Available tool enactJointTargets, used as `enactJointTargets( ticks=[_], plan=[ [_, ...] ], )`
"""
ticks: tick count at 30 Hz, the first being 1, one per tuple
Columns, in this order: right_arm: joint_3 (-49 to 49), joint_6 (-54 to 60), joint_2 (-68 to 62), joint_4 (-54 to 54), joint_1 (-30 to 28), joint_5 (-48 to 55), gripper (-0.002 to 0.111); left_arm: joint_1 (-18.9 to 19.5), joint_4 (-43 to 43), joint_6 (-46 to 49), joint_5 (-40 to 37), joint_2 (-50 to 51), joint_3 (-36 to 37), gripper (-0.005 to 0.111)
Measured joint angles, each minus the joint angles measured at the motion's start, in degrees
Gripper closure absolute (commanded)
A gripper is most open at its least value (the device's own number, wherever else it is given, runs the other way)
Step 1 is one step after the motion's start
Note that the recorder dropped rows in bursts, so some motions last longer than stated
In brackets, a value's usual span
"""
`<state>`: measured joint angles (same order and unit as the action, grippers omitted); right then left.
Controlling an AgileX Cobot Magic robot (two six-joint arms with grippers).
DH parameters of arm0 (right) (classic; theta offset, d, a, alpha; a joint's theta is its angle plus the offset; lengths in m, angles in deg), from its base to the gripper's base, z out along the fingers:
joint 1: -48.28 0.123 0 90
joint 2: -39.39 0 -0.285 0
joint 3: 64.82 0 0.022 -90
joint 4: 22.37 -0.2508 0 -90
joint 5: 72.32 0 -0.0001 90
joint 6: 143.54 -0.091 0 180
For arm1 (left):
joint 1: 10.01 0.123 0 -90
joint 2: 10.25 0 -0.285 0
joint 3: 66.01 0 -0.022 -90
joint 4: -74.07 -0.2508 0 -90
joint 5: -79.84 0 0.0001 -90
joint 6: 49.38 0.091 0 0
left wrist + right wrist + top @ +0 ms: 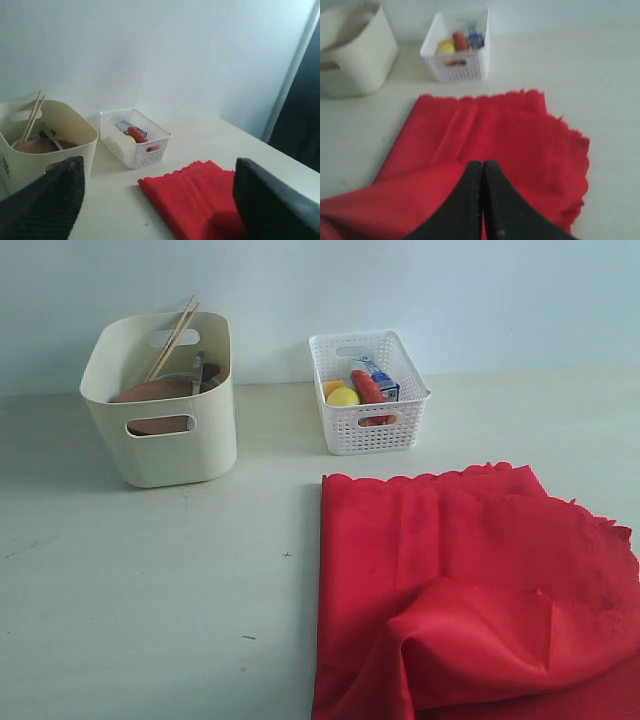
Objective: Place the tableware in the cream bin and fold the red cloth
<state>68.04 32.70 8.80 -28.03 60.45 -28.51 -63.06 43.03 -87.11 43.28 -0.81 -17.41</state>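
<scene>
Red cloth lies closest to us on the table, one near corner flopped over. Our right gripper is closed, tips together over that fold; it does not touch it. Our left gripper hangs wide open and empty, clear of the cloth, while chopsticks and plate sit in the bin far left.

You have no legible text here. The carton in the white basket, well beyond the right gripper, carries blue print, possibly lettering, but it is too small for you to read.
</scene>
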Motion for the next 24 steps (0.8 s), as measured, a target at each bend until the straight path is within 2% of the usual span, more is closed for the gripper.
enactJointTargets(
  ticks=[2, 4, 5, 7, 12, 16, 20, 24],
  plan=[
    [1.7, 1.7, -5.6, -2.1, 0.0, 3.3, 0.092, 0.0, -0.1, 1.0, -1.0, -1.1, 0.0, 0.029],
    [3.8, 3.2, -11.8, -4.1, 0.0, 6.1, 0.075, 0.0, -0.5, 1.7, -3.1, -1.5, 0.0, 0.029],
    [4.7, 3.8, -14.3, -4.8, 0.0, 7.0, 0.057, 0.0, -0.5, 2.2, -4.2, -1.5, 0.0, 0.029],
    [7.4, 4.4, -22.9, -6.9, 0.0, 9.9, 0.042, 0.0, -0.6, 2.6, -7.2, -1.5, 0.0, 0.029],
    [8.5, 5.2, -36.1, -7.3, 0.0, 13.0, 0.033, 0.0, -0.6, 2.7, -8.0, -1.5, 0.0, 0.029],
    [8.6, 5.3, -43.0, -6.2, -0.3, 10.3, 0.031, 0.0, -0.6, 2.7, -8.0, -1.5, 0.0, 0.029],
    [11.9, 9.4, -52.4, -8.1, -5.7, 7.5, 0.031, 0.0, 0.1, 2.8, -8.4, -1.5, 0.0, 0.029],
    [17.8, 17.7, -59.6, -13.9, -7.5, 7.5, 0.031, 0.0, 0.5, 2.8, -8.4, -1.5, 0.0, 0.029]
  ],
)
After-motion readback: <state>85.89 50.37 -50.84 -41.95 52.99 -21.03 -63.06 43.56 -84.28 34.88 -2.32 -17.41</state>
